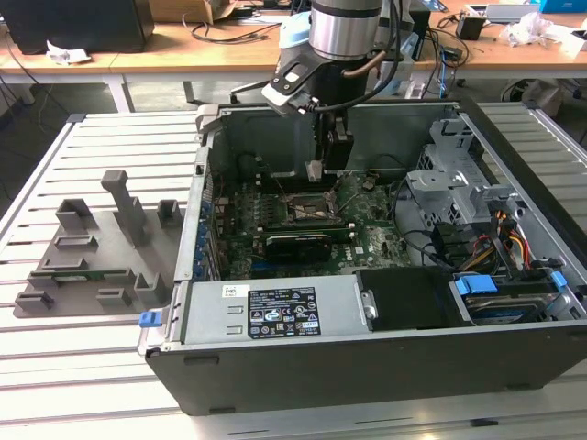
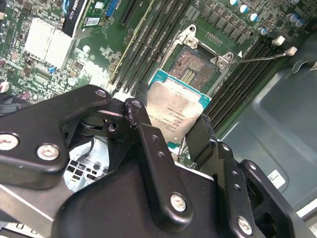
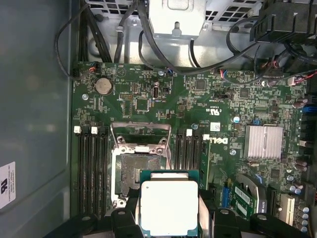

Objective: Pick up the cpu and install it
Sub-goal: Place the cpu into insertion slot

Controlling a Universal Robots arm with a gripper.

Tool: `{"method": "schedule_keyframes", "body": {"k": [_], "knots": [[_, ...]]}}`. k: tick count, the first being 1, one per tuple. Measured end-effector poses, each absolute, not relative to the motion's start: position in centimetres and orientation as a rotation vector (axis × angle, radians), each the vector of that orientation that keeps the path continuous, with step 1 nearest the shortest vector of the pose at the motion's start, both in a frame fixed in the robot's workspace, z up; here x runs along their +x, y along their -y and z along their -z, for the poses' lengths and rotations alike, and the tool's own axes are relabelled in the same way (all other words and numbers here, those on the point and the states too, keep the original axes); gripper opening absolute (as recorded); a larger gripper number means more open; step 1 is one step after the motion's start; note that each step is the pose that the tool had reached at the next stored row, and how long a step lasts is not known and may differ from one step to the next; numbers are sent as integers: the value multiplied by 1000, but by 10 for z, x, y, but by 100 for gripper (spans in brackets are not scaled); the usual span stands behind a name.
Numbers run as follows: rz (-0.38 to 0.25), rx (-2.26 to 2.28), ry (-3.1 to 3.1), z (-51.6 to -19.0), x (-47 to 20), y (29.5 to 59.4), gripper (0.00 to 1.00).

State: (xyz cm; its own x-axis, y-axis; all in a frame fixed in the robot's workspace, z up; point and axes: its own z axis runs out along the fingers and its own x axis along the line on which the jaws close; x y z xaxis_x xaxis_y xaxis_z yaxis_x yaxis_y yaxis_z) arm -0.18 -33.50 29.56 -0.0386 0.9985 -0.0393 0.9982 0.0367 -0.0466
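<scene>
Item: cpu [image 3: 169, 206], clamped by two opposite edges between my gripper [image 2: 173, 131] fingers, metal top showing in both wrist views. Location: inside the computer case [image 1: 367, 367], hanging above the motherboard [image 3: 218, 99] near the open socket [image 3: 137, 173], not yet seated. Handling, as I judge it: square the chip's edges to the socket, keep it level, lower slowly, never slide across the pins

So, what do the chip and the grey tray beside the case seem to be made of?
The chip: a dull silvery metal top, by its soft sheen, on a green board rim. The tray: probably matte grey plastic, since it shows no shine.
</scene>
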Motion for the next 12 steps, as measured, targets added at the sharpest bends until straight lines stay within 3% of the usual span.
{"method": "schedule_keyframes", "body": {"k": [12], "knots": [[-99, -2177, 2261, -291, -2, 335, 55]]}}
